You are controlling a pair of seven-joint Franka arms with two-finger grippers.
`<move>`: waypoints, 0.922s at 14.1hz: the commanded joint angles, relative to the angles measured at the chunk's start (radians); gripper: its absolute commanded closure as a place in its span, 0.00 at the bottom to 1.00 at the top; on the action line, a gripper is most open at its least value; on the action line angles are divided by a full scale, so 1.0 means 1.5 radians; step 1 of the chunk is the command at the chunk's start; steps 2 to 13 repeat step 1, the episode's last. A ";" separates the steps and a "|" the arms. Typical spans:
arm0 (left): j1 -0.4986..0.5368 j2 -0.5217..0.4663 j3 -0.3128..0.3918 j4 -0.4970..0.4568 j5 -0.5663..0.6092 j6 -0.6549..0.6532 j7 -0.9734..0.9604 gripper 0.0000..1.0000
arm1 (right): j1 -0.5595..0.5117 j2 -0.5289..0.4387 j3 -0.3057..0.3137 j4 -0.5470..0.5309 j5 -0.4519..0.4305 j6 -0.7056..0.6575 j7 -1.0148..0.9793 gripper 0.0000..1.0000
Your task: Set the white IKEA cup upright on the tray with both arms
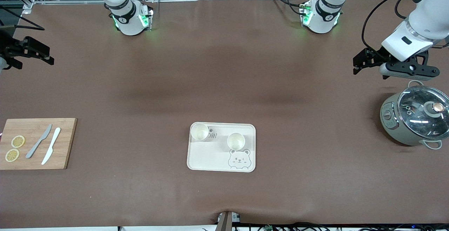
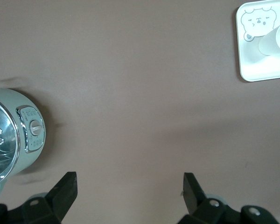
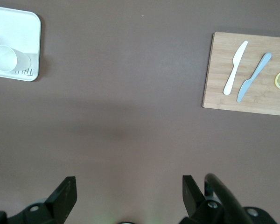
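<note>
The cream bear tray [image 1: 210,157] lies mid-table, near the front camera. Two white cups stand upright on it, mouths up: one [image 1: 199,131] on the corner farthest from the camera toward the right arm's end, the other [image 1: 236,141] just above the bear face. My left gripper [image 1: 359,64] is open and empty, up over bare table beside the pot; its view [image 2: 129,186] shows the tray [image 2: 261,67] and one cup [image 2: 275,42]. My right gripper [image 1: 47,55] is open and empty, over the table's edge at the right arm's end; its view [image 3: 129,189] shows the tray [image 3: 18,28] and one cup [image 3: 4,58].
A wooden cutting board [image 1: 65,143] with a grey knife [image 1: 39,140], a white knife [image 1: 51,150] and two lemon slices [image 1: 17,141] lies at the right arm's end. A grey-green pot with a glass lid [image 1: 415,118] stands at the left arm's end.
</note>
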 commanded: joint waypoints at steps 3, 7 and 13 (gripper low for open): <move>0.002 0.007 -0.006 0.017 0.011 -0.017 -0.001 0.00 | -0.010 -0.001 0.008 0.003 -0.004 -0.012 -0.002 0.00; 0.002 0.007 -0.006 0.017 0.011 -0.017 -0.001 0.00 | -0.010 -0.001 0.008 0.003 -0.004 -0.012 -0.002 0.00; 0.002 0.007 -0.006 0.017 0.011 -0.017 -0.001 0.00 | -0.010 -0.001 0.008 0.003 -0.004 -0.012 -0.002 0.00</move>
